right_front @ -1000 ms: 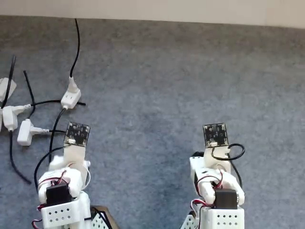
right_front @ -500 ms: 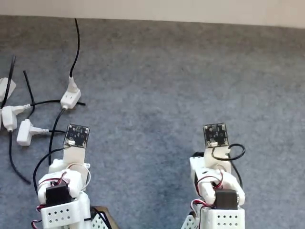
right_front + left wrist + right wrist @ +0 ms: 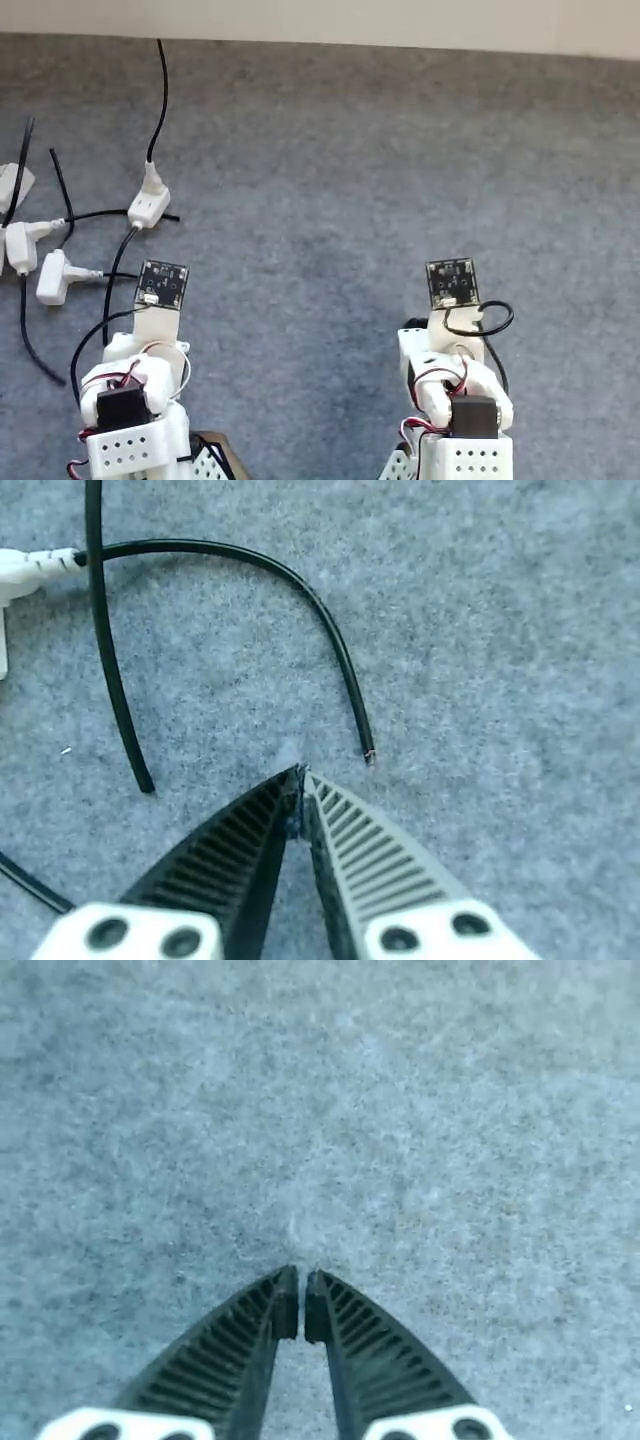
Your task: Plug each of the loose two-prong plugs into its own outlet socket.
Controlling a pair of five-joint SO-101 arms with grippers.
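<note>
White plugs (image 3: 148,205) (black cords (image 3: 160,90)) lie scattered on grey carpet (image 3: 350,180)

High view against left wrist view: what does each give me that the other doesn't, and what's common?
High view: the left arm, the right arm, and the whole spread of white plugs off to the left. Left wrist view: the left gripper shut, beside a cord's cut end. Shared: grey carpet, black cords, one white plug.
</note>
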